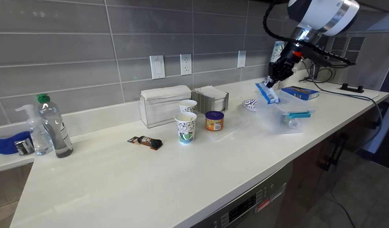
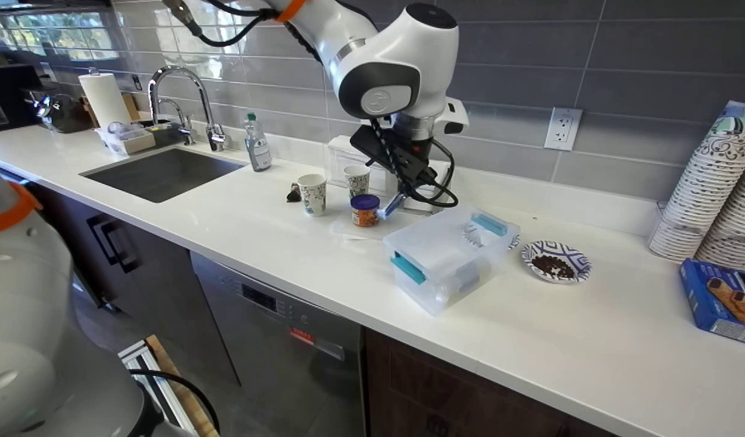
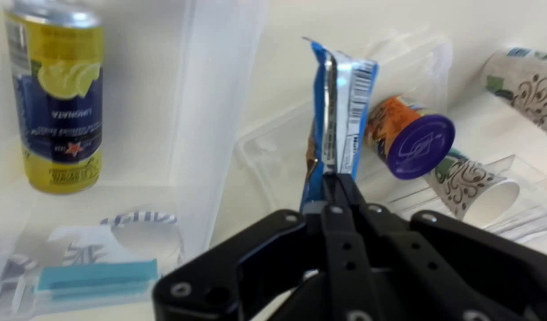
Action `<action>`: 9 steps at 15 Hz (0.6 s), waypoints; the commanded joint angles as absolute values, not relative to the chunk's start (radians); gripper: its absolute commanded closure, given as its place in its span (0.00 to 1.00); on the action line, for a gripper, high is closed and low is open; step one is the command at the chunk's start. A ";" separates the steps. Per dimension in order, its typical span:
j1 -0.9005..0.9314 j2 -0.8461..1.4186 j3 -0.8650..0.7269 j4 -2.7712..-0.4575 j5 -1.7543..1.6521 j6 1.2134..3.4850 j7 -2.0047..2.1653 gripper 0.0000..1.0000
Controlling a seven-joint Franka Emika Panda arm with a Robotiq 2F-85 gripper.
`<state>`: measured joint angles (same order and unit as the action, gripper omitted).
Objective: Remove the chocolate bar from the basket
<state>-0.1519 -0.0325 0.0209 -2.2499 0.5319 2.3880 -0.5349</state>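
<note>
Chocolate bar (image 3: 344, 116), wrapped in blue and white, juts at a tilt from the robot's gripper (image 3: 336, 178), which is clamped on it in the air above the counter (image 1: 118, 180). Removal itself looks done; setting the bar down and letting go, if the job calls for that, appear to be left. Just beside it stands the translucent basket (image 3: 213, 111), its side apart from the bar in the wrist view, though in an exterior view the bar (image 1: 269, 94) overlaps the basket along the line of sight. A yellow-and-blue can (image 3: 61, 102) lies inside, no part of the request. Farther off, flat clear plastic (image 3: 277, 156) rests on the counter near a purple-lidded orange tub (image 1: 214, 122), a likely stretch for placing the bar. Beyond stand two patterned paper cups (image 1: 185, 128), with stacked napkins (image 1: 169, 98) behind them near the tiled backsplash (image 1: 150, 34).
</note>
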 commanded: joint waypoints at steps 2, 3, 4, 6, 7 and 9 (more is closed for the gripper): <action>-0.100 -0.056 -0.028 -2.340 0.527 2.238 -0.507 1.00; -0.096 -0.045 -0.032 -2.354 0.513 2.216 -0.492 1.00; -0.092 -0.032 -0.036 -2.366 0.518 2.190 -0.504 1.00; -0.087 -0.007 -0.037 -2.395 0.513 2.149 -0.518 1.00; -0.084 0.007 -0.034 -2.406 0.516 2.131 -0.524 1.00; -0.075 0.035 -0.025 -2.417 0.544 2.094 -0.543 1.00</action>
